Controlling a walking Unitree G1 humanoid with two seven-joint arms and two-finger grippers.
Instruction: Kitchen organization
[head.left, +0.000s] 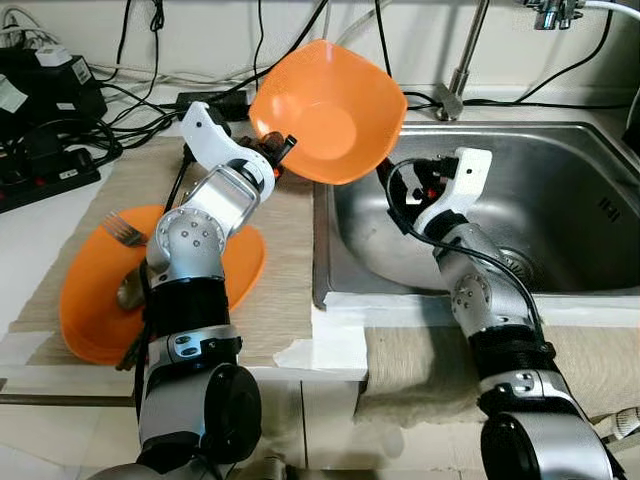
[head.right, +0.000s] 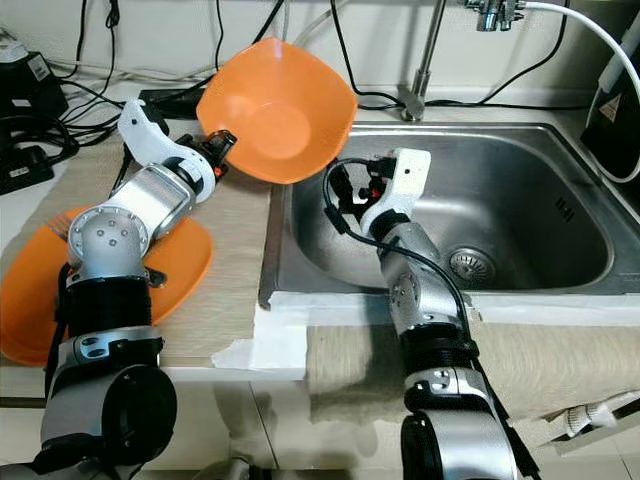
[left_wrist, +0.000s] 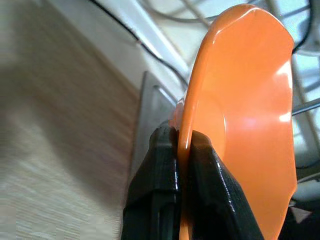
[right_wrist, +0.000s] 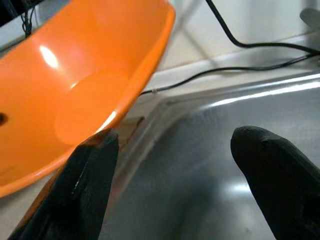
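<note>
An orange bowl hangs tilted on its side over the back left corner of the steel sink. My left gripper is shut on the bowl's rim, and the left wrist view shows its fingers pinching the edge. My right gripper is open above the sink, just under the bowl's lower edge, with nothing between its fingers. An orange plate lies on the beige mat at the left. A fork rests on the plate.
A faucet rises behind the sink. Power strips and black cables crowd the back left of the counter. A beige towel covers the counter edge in front of the sink.
</note>
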